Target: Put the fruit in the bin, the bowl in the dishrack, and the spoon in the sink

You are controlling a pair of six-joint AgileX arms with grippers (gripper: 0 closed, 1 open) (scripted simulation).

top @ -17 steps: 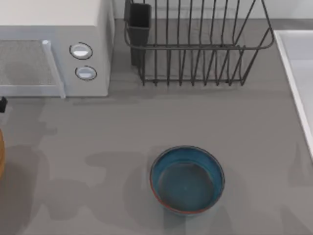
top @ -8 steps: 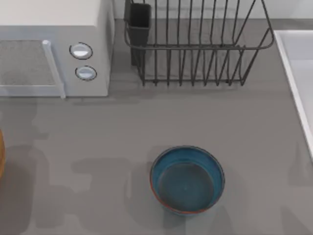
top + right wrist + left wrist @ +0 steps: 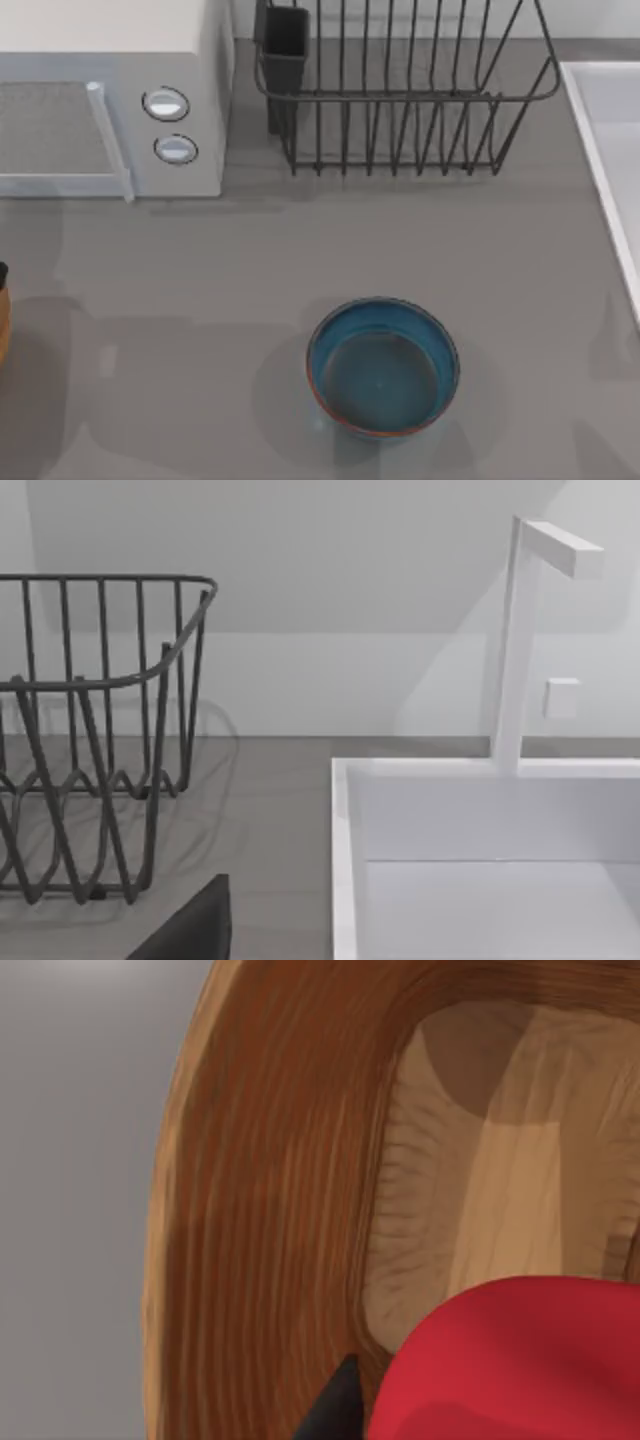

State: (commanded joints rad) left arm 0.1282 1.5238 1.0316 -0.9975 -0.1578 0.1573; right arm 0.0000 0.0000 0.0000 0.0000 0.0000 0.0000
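Fruit [image 3: 520, 1360] sits over a wooden bin [image 3: 270, 1210] beside a dark tip of the left gripper, finger state indeterminable; bowl [image 3: 382, 366] remains on the surface [image 3: 200, 260], dishrack [image 3: 400, 90] and sink [image 3: 480, 860] empty, so two placements appear outstanding.

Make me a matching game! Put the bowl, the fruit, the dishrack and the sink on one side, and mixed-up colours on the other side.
Things:
1. bowl
2. fruit
3. dishrack
4. sink

Colours:
A. black wire
B. pale white
C. teal-blue inside
D. bright red

Pairs: 1-C, 2-D, 3-A, 4-B
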